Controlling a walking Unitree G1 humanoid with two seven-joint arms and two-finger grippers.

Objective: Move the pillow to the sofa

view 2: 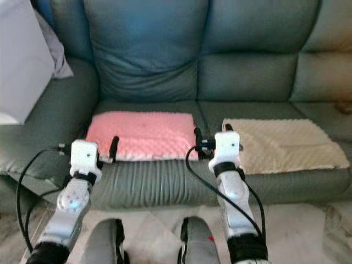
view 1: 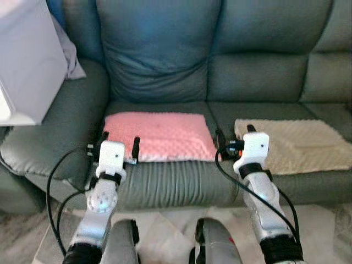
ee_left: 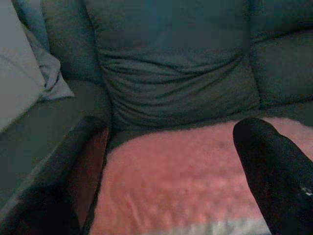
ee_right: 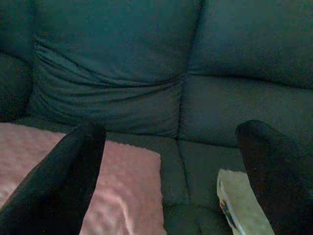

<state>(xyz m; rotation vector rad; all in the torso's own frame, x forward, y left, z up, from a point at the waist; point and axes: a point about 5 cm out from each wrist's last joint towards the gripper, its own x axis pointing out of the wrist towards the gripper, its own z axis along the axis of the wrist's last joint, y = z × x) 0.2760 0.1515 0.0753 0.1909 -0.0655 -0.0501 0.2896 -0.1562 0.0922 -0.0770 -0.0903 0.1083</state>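
Sofa (view 1: 165, 181) already holds the pink pillow (view 1: 158, 136), flanked by the left hand (view 1: 118, 146) and right hand (view 1: 234, 137), fingers wide; the right, at 3 o'clock, could snag the beige pillow (view 1: 297, 144).

The scene is being dominated by a dark grey-green sofa (view 1: 258, 77), whose plump back cushions are being seen creased and softly lit from the front. Its left armrest (view 1: 49, 132) is being partly covered by a large white box-like object (view 1: 27, 60), beside which a pale grey cloth (view 1: 70, 55) is being draped. A beige textured mat (view 1: 300, 144) is being laid flat on the right seat. Below the seat front, a pale marbled floor (view 1: 165, 231) is being shown.
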